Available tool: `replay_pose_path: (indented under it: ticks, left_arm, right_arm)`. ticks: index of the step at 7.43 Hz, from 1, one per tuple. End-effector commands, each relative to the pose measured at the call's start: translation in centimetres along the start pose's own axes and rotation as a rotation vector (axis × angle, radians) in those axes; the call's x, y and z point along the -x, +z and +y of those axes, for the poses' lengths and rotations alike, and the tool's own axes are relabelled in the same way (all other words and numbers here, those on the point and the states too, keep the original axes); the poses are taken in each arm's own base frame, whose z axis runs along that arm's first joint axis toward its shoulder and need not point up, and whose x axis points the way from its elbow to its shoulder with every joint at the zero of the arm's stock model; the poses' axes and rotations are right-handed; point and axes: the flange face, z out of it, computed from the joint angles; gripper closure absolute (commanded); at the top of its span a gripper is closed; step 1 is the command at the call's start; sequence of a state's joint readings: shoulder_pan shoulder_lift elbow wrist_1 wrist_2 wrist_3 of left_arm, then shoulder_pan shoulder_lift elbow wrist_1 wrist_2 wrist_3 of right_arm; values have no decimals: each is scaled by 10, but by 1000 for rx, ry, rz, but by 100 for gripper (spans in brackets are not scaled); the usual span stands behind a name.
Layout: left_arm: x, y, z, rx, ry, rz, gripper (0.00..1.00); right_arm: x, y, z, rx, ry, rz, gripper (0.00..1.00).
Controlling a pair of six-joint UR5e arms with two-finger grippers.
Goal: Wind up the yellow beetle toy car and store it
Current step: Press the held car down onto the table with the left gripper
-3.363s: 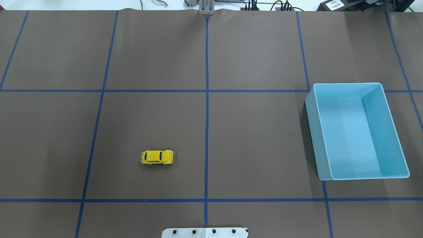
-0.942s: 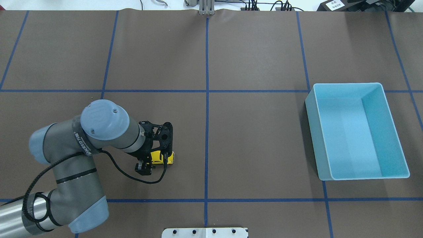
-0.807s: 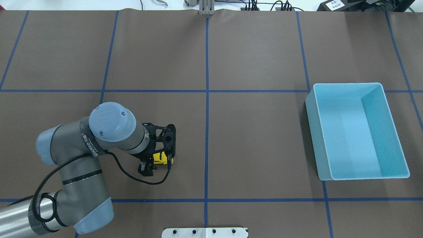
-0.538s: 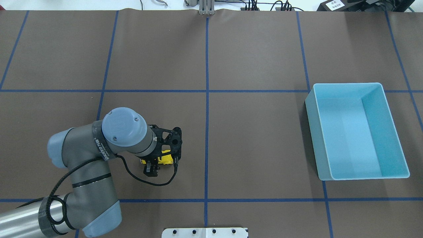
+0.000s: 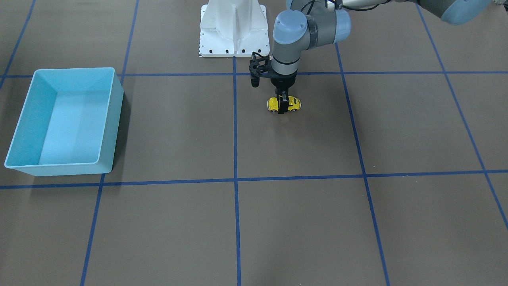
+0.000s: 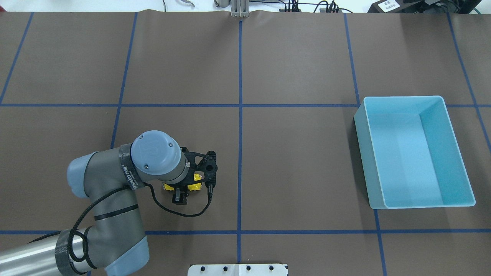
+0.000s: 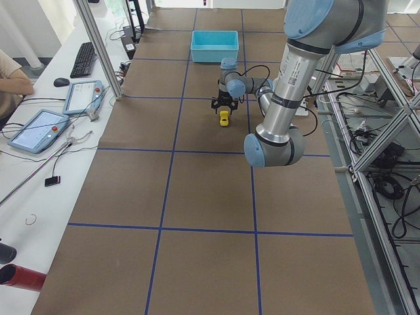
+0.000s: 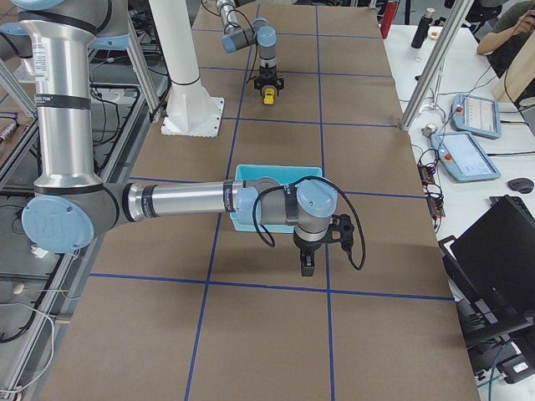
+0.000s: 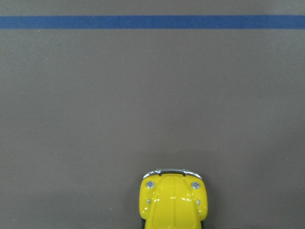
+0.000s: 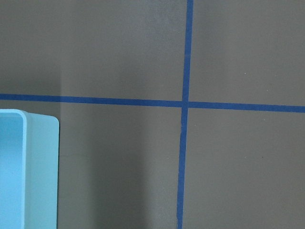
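The yellow beetle toy car (image 5: 293, 103) stands on its wheels on the brown mat, left of the middle blue line in the overhead view (image 6: 196, 186). My left gripper (image 5: 282, 107) points straight down over the car's middle, open, with one finger on each side of it. The wrist hides most of the car in the overhead view. The left wrist view shows the car's rounded end (image 9: 174, 200) at the bottom edge and no fingers. My right gripper (image 8: 308, 263) shows only in the exterior right view, beside the light blue bin (image 6: 362, 153); I cannot tell if it is open or shut.
The light blue bin (image 5: 113, 119) is empty and stands far from the car, on my right side. Its corner shows in the right wrist view (image 10: 40, 171). The white robot base (image 5: 233, 28) is at the table's near edge. Blue tape lines cross the mat.
My left arm came in from the left and slid rightward until its gripper sits across the car's middle. The car has stayed where it was.
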State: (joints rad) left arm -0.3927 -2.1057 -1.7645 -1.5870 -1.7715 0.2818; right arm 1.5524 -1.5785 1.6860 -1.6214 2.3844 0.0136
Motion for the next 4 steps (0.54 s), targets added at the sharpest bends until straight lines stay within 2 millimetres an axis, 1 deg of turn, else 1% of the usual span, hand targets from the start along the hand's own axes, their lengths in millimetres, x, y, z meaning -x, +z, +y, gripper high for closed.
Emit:
replay_pose_path:
  ticks: [1, 2, 4]
  left_arm:
    - [-5, 6, -7, 6, 7, 6, 18]
    - [-7, 6, -8, 4, 8, 7, 28]
    - [-5, 5, -7, 10, 6, 2, 63]
  right_arm:
    - [0, 0, 0, 0, -1, 1, 0]
    - [0, 0, 0, 0, 0, 1, 0]
    - [-1, 1, 0, 2, 6, 1, 0]
